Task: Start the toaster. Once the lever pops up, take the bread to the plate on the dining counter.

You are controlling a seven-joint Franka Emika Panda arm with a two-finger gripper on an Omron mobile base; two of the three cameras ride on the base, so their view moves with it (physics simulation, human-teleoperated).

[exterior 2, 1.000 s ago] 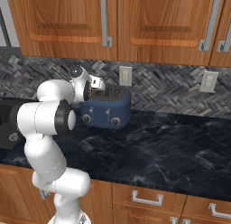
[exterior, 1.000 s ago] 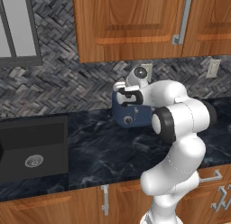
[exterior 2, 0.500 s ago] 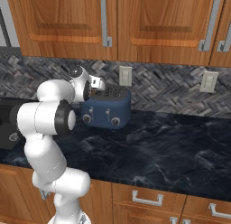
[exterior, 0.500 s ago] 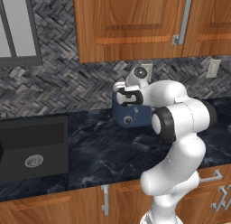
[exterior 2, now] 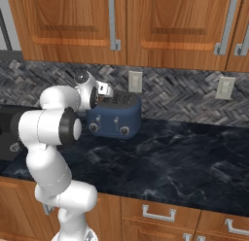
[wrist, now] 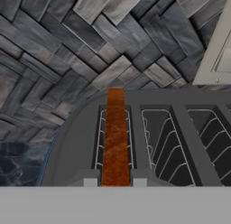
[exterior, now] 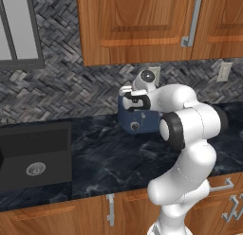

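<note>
Toaster (exterior 2: 115,119): dark blue, rounded, standing on the black marble worktop (exterior 2: 180,157) against the herringbone tile wall (exterior: 71,92); two small silver knobs face out on its front.
Toaster top, hand view: a single row of wire-guarded slots in the grey top (wrist: 180,128).
Bread (wrist: 115,137): brown slice standing on edge in the left slot, its upper crust edge rising just above the slot rim; wire guards on both sides of it.
Gripper (exterior: 127,93): at the top of the toaster's left end, hand angled down over the slots; seen in the left base view as a dark-and-white block just above the blue body.
Jaws: apart by the bread's thickness; fingertips show on either side of it, but whether they pinch the bread or merely sit by it I cannot tell.
Arm: bends up from the base, elbow high, wrist reaching forward to the toaster.
Sink (exterior: 33,153): dark basin with a round drain, set in the worktop well left of the toaster.
Outlets: one pale wall plate (exterior 2: 134,81) just behind the toaster, another (exterior 2: 223,88) further right.
Cupboards (exterior 2: 160,26): wooden doors with metal handles above; wooden drawers below the worktop.
</note>
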